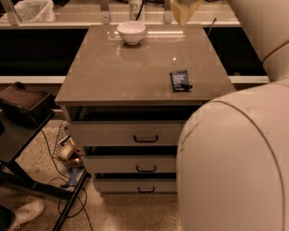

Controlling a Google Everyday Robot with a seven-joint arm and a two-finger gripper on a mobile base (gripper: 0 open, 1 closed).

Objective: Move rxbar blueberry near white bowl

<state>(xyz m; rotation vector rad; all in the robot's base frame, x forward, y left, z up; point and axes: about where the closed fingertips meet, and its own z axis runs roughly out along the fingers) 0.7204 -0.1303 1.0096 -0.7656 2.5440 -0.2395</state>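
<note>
The rxbar blueberry (180,80), a flat dark blue bar with pale lettering, lies on the brown cabinet top (135,67) near its right front edge. The white bowl (131,32) stands at the back of the top, left of centre, well apart from the bar. My gripper (183,10) is raised at the top edge of the view, over the back of the cabinet top and far above the bar. Nothing shows in it. My white arm (235,167) fills the right foreground.
The cabinet has three drawers with dark handles (145,139). A black stand (22,108) sits at the left, with cables and a tape roll (67,151) on the floor. A shoe (27,212) is at the bottom left. A counter with poles runs behind.
</note>
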